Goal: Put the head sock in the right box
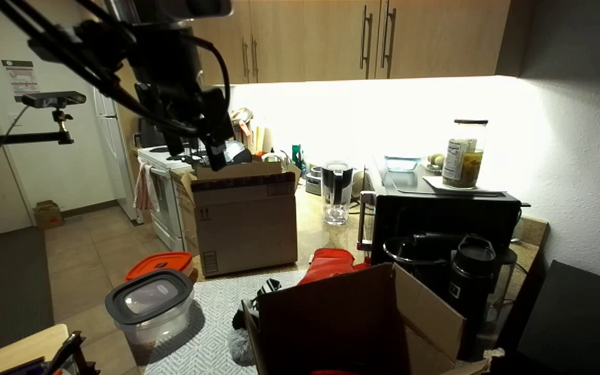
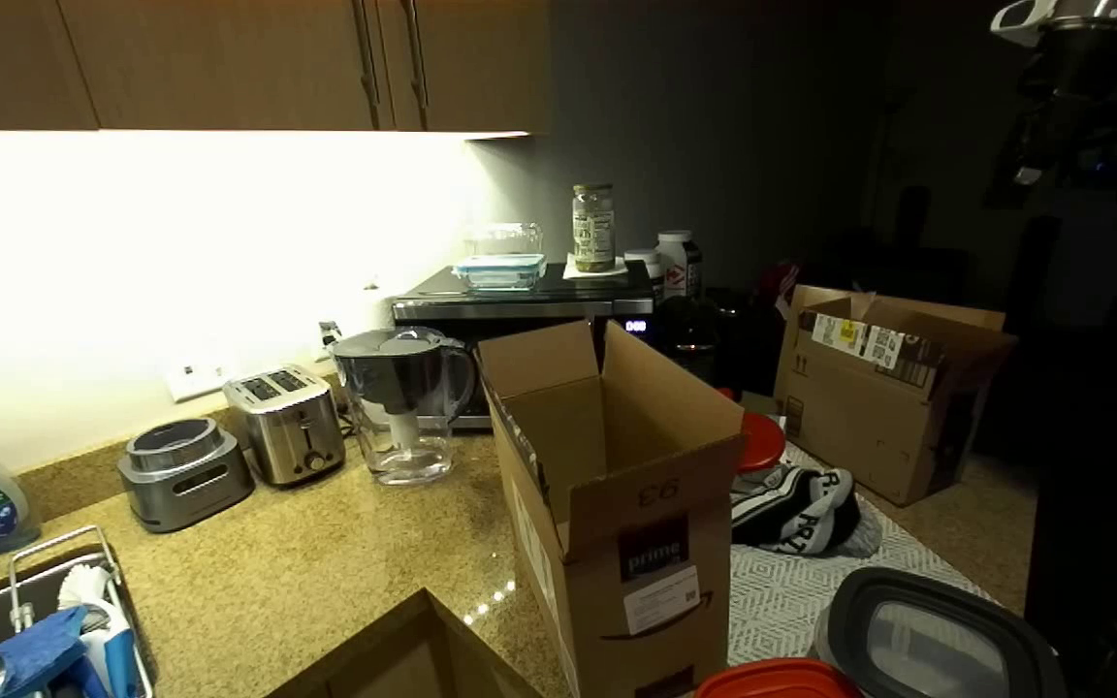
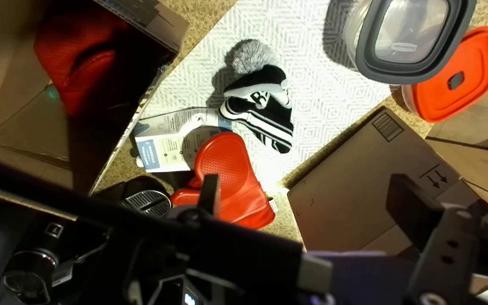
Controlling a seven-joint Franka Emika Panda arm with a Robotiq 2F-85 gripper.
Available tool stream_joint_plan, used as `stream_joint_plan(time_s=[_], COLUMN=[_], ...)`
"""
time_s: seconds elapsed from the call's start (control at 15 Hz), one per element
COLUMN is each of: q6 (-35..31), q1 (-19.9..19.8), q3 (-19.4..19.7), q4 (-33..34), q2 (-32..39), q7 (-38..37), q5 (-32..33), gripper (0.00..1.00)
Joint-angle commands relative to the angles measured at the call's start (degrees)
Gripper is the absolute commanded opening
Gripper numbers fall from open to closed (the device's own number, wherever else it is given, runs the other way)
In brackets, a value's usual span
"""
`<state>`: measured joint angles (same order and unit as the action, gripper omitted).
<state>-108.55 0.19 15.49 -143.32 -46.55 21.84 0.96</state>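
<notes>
Have claw point(image 3: 305, 190) spread wide, holding nothing, high above the table point(image 1: 313, 229). See head sock point(image 3: 265, 101) lying loose on the patterned mat point(image 3: 324, 114), near the right box point(image 1: 331, 312). Shift over, descend onto the knit body point(image 3: 265, 123) rather than the pompom point(image 3: 254, 57), pinch 1 thick fold, avoid snagging the red mitt point(image 3: 227, 169). Lift past the rim point(image 1: 326, 282) before crossing, or risk dragging cloth; release over the opening.

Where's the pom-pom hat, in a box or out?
Out: the wrist view shows the pom-pom hat lying in plain sight on the patterned mat.
</notes>
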Motion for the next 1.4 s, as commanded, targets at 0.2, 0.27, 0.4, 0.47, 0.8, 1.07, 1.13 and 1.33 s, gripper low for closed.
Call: stream_joint_plan(time_s=[0.2, 0.27, 0.4, 0.47, 0.8, 1.07, 1.13, 1.33], q6=[0.17, 0.17, -0.43, -1.71, -8.69, -12.09, -12.12, -11.76], q1=[-0.63, -0.63, -0.41, -0.1, 0.64, 0.27, 0.17, -0.36], q3=[-0.48, -0.48, -0.66, -1.08, -3.54, -6.05, -6.61, -8.16], q4=[0.17, 0.17, 0.34, 0.41, 1.7, 2.7, 3.04, 3.9], q2=[0.19, 0.19, 1.12, 2.41, 9.47, 15.89, 17.29, 20.61], q7=[0.38, 0.38, 0.09, -0.18, -2.73, -6.31, -7.23, -10.22], q5=[-0.46, -0.46, -0.58, -0.48, -0.82, -0.61, -0.69, -0.43], gripper=[1.0, 1.0, 1.0, 1.0, 1.0, 1.0, 1.0, 1.0])
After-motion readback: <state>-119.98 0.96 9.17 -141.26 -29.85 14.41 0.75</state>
